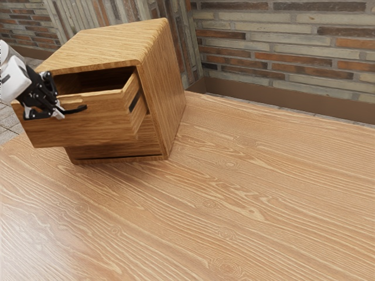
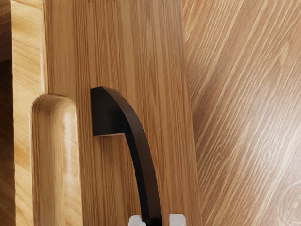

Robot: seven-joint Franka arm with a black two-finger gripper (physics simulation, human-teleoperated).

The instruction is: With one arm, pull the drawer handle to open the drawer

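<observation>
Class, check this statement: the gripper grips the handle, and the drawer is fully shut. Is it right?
No. The drawer is partly pulled out of the cabinet, as the exterior view shows. The gripper does grip the handle.

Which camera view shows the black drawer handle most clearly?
The wrist view: the drawer handle appears close, its black curved bar standing off the drawer front. The exterior view shows it as a thin dark bar at the end effector.
</observation>
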